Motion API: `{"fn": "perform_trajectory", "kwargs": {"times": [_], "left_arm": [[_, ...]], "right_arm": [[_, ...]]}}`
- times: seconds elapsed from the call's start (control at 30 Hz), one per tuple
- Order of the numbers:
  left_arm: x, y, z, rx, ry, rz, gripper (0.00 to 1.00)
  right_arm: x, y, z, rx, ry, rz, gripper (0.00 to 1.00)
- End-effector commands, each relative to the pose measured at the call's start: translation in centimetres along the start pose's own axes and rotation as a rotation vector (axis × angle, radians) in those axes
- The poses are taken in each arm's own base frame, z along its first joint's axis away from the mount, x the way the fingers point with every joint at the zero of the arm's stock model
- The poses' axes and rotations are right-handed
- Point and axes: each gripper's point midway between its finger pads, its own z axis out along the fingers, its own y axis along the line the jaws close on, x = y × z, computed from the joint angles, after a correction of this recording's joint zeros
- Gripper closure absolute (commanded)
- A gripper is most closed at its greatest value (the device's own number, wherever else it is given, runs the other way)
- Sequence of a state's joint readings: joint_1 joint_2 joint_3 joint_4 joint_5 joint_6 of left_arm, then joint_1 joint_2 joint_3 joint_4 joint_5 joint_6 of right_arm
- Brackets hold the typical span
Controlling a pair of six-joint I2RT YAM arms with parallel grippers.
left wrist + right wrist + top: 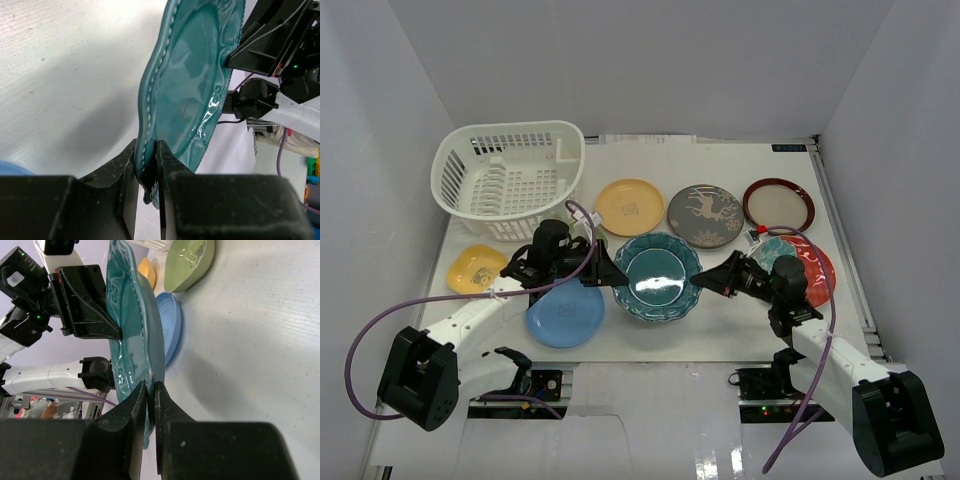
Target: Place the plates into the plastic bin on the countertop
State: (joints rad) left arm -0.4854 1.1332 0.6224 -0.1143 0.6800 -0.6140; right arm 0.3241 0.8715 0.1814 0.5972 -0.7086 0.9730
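Note:
The teal scalloped plate [656, 277] hangs a little above the countertop [650, 335], held by both grippers. My left gripper [609, 275] is shut on its left rim, seen edge-on in the left wrist view [149, 152]. My right gripper [707, 279] is shut on its right rim [150, 390]. The white plastic bin [510, 180] stands at the back left. The light blue plate [565, 315] lies under my left arm. The small yellow plate [477, 268] lies at the left. A small green plate [190, 262] shows in the right wrist view.
The yellow plate [629, 206], the grey deer plate [705, 215] and the maroon-rimmed plate [779, 204] lie in a row at the back. The red-teal floral plate [812, 268] lies partly under my right arm. White walls close both sides.

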Motion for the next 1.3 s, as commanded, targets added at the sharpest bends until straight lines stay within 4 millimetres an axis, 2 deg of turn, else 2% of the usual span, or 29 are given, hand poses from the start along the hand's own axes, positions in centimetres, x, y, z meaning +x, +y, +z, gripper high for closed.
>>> {"fn": "perform_trajectory", "kwargs": {"times": [0.0, 0.03, 0.13, 0.17, 0.23, 0.27, 0.37, 0.4, 0.53, 0.6, 0.63, 0.7, 0.73, 0.77, 0.8, 0.9, 0.93, 1.0, 1.03, 1.1, 1.27], "left_arm": [[-0.8, -3.3, 0.1, 0.140, -0.025, 0.090, 0.95], [-1.0, -3.6, 0.1, 0.147, -0.031, 0.091, 1.00], [-1.8, -4.7, -0.1, 0.179, -0.061, 0.086, 1.00], [-2.3, -5.2, -0.3, 0.192, -0.076, 0.090, 1.00], [-3.2, -6.2, -0.5, 0.215, -0.107, 0.076, 1.00], [-4.0, -6.8, -0.7, 0.223, -0.129, 0.078, 1.00], [-6.0, -8.1, -1.2, 0.236, -0.178, 0.074, 1.00], [-7.5, -9.2, -1.7, 0.246, -0.214, 0.093, 1.00], [-12.1, -10.6, -3.4, 0.246, -0.309, 0.090, 1.00], [-14.7, -10.0, -4.8, 0.227, -0.377, 0.074, 1.00], [-16.8, -9.6, -6.3, 0.217, -0.435, 0.053, 1.00], [-19.1, -9.0, -8.3, 0.207, -0.503, 0.038, 1.00], [-21.3, -7.9, -10.5, 0.166, -0.586, 0.029, 1.00], [-22.4, -7.1, -11.6, 0.138, -0.629, 0.011, 1.00], [-24.4, -5.2, -13.9, 0.070, -0.710, -0.026, 1.00], [-26.7, -0.9, -17.9, -0.057, -0.848, -0.126, 1.00], [-27.3, 1.5, -20.0, -0.118, -0.906, -0.179, 1.00], [-27.7, 5.2, -21.8, -0.220, -0.973, -0.280, 1.00], [-28.1, 6.7, -23.6, -0.264, -1.020, -0.301, 1.00], [-28.0, 10.1, -24.8, -0.378, -1.058, -0.370, 1.00], [-29.4, 15.1, -25.1, -0.534, -1.027, -0.413, 1.00]], "right_arm": [[-1.0, 5.0, -0.2, -0.187, 0.004, -0.083, 0.92], [-0.9, 5.0, -0.2, -0.185, 0.007, -0.079, 0.92], [-0.8, 4.6, -0.2, -0.168, 0.010, -0.075, 0.89], [-0.6, 4.2, -0.1, -0.150, 0.015, -0.062, 0.76], [-0.6, 3.9, -0.2, -0.131, 0.012, -0.079, 0.58], [-0.7, 3.7, -0.2, -0.122, 0.007, -0.083, 0.42], [-0.2, 3.8, -0.6, -0.125, 0.009, -0.103, 0.21], [-0.1, 4.0, -0.9, -0.134, 0.008, -0.119, 0.17], [0.3, 4.6, -1.5, -0.150, 0.022, -0.150, 0.06], [0.3, 5.0, -1.8, -0.154, 0.020, -0.187, 0.02], [0.6, 4.6, -1.9, -0.132, 0.032, -0.173, 0.02], [0.5, 4.5, -2.1, -0.117, 0.017, -0.214, 0.03], [0.7, 3.7, -2.2, -0.080, 0.023, -0.200, 0.04], [0.8, 3.4, -2.2, -0.063, 0.021, -0.205, 0.05], [0.7, 3.1, -2.3, -0.050, 0.016, -0.233, 0.05], [1.2, 2.0, -2.4, -0.009, 0.031, -0.228, 0.05], [1.2, 1.8, -2.4, 0.001, 0.032, -0.242, 0.05], [1.4, 0.9, -2.4, 0.037, 0.042, -0.238, 0.05], [1.2, 0.7, -2.4, 0.048, 0.039, -0.257, 0.05], [1.3, 0.3, -2.6, 0.072, 0.042, -0.269, 0.04], [1.7, -0.5, -2.8, 0.098, 0.055, -0.284, 0.04]]}}
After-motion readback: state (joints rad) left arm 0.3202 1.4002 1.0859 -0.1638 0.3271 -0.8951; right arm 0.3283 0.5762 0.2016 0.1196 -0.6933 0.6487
